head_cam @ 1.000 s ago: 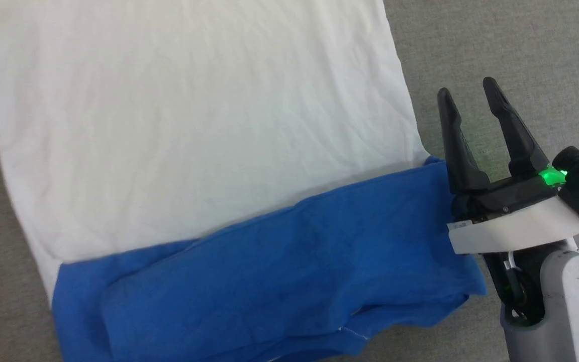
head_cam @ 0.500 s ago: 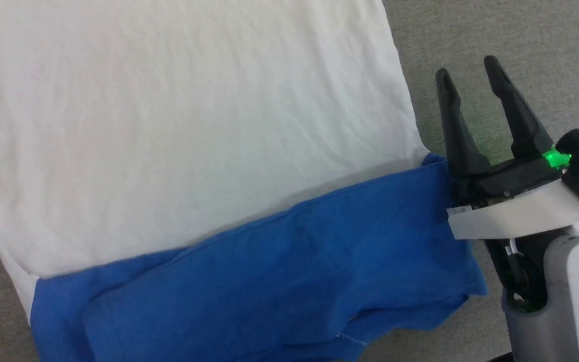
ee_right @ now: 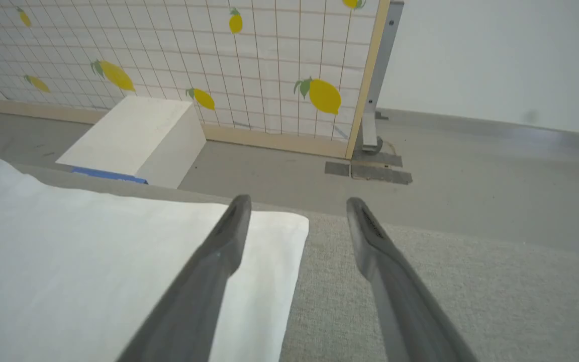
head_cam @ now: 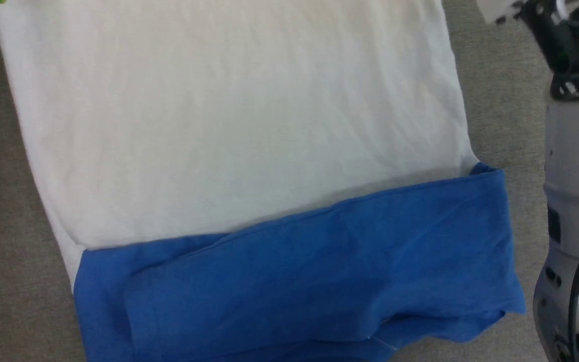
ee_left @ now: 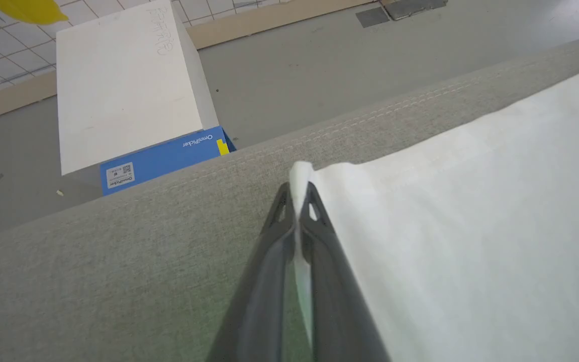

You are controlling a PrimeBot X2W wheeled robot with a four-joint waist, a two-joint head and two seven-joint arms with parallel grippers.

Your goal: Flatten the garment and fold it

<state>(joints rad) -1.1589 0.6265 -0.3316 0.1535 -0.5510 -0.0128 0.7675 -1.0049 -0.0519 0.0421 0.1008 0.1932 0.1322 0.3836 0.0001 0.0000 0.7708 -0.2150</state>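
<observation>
Left claw [ee_left: 297,193]: clamping one white hem corner.
Right claw [ee_right: 297,206]: gaping over the other corner.
Count: one garment [head_cam: 244,125], seemingly lying lengthwise, blue end nearest.

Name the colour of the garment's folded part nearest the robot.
The folded part is bright blue; the head view shows it best.

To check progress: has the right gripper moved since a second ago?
Yes. The right gripper went forward beside the garment, from its blue band to its far white corner.
</observation>
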